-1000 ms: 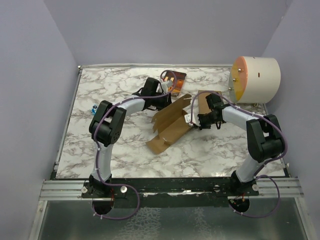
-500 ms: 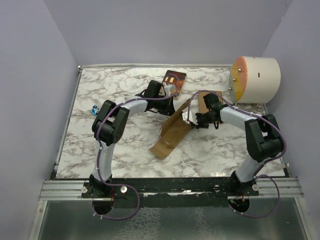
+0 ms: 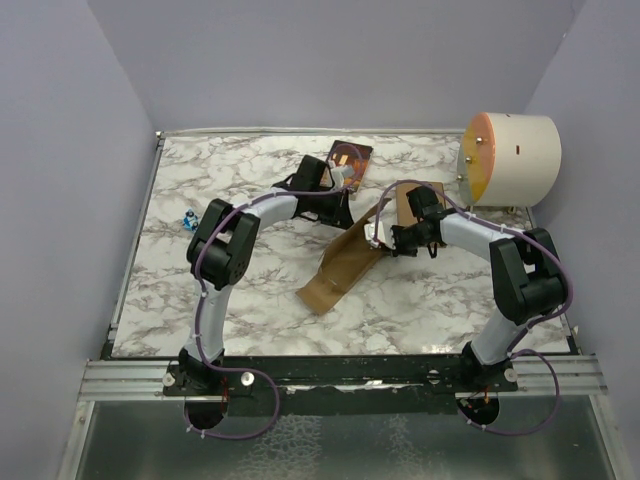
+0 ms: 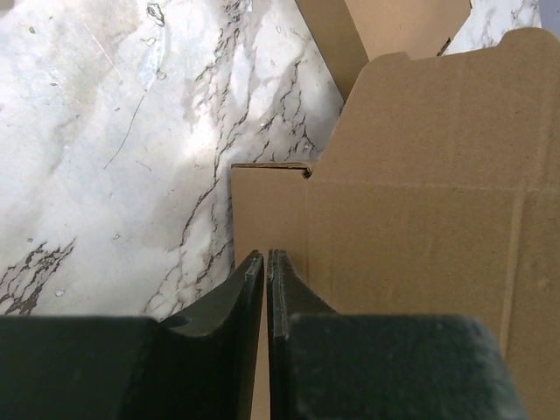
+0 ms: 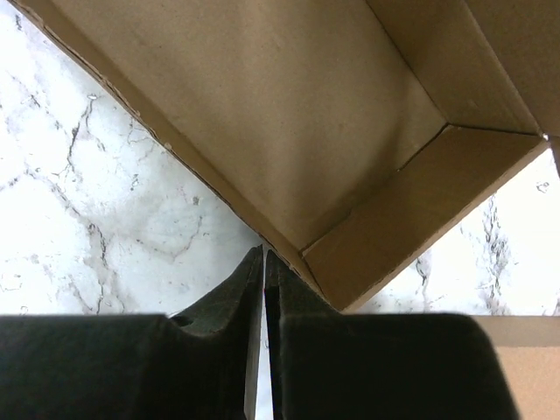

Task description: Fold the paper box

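Touching paper box [image 3: 340, 265] at table [image 3: 230, 180] centre: left gripper [image 4: 265, 256] closed against panel face at box's 12 o'clock, right gripper [image 5: 263, 254] closed at corner, 2 o'clock, grip unclear. Likely bracing panels upright for folding.

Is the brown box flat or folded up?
Partly folded. The paper box is no flat sheet: in the right wrist view its side walls stand up and meet at a corner, with the top open.

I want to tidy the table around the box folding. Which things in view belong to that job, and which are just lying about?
Job: paper box; left gripper; right gripper.
Lying about: picture-cover book; bigger brown carton; white drum; small blue object.
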Robot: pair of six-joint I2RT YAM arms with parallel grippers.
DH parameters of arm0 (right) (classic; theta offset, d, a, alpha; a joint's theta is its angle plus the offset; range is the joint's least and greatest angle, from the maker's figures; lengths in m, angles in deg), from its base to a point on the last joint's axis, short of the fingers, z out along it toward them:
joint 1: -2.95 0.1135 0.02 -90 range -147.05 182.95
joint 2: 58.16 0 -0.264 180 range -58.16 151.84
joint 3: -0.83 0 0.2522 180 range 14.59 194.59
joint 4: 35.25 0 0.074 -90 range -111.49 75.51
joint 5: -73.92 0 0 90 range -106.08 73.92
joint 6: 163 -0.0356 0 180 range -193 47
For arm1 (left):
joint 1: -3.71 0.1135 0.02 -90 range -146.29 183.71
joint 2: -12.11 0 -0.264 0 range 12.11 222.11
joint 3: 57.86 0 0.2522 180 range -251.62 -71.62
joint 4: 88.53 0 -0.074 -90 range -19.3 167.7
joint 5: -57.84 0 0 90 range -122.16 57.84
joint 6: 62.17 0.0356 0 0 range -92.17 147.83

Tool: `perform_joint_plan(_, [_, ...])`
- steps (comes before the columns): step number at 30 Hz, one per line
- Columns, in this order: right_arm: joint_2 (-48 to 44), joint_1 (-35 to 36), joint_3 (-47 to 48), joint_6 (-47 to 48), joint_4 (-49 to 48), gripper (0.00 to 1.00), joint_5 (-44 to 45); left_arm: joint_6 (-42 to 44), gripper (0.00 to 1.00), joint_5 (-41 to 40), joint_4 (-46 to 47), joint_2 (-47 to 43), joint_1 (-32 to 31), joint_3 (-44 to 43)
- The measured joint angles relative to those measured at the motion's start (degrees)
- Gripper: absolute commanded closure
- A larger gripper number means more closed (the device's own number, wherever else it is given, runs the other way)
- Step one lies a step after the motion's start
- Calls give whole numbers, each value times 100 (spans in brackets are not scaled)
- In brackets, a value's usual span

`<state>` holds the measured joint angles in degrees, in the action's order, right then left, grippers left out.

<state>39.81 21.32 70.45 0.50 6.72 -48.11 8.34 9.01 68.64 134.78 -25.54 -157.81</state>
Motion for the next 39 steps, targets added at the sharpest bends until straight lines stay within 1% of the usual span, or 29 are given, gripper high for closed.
perform_joint_plan(5, [-24, -9, -9, 17, -2, 86, 85, -125, 84, -17, 9, 7, 157, -15])
perform_joint_plan(9, [-260, -90, -109, 31, 37, 81, 101, -284, 82, -63, 98, -79, 487, 111])
perform_joint_plan(16, [-796, -271, -138, 22, 179, 80, 9, -404, 81, -317, 245, -588, 1003, 380])
perform_joint_plan(18, [-892, -352, -131, -17, 225, 80, -127, -415, 81, -417, 341, -911, 1058, 610])
perform_joint_plan(19, [-927, -393, -118, -55, 264, 78, -214, -415, 81, -481, 420, -1134, 1078, 782])
perform_joint_plan(22, [-1043, -490, 7, -313, 411, 64, -595, -420, 80, -669, 675, -1847, 1104, 1381])
perform_joint_plan(24, [-1126, -527, 136, -535, 452, 58, -835, -420, 80, -817, 866, -2339, 1113, 1792])
perform_joint_plan(25, [-1161, -529, 208, -706, 455, 57, -964, -417, 77, -922, 997, -2638, 1115, 2052])
perform_joint_plan(30, [-1252, -527, 699, -1996, 175, 56, -1735, -448, 57, -1325, 1716, -4148, 1132, 3294])
perform_joint_plan(35, [-1320, -527, 750, -2922, -271, 59, -2339, -763, 56, -1473, 2424, -5250, 1196, 4400])
perform_joint_plan(39, [-1322, -527, 719, -3257, -415, 60, -2568, -1064, 54, -1449, 2736, -5779, 1215, 5034])
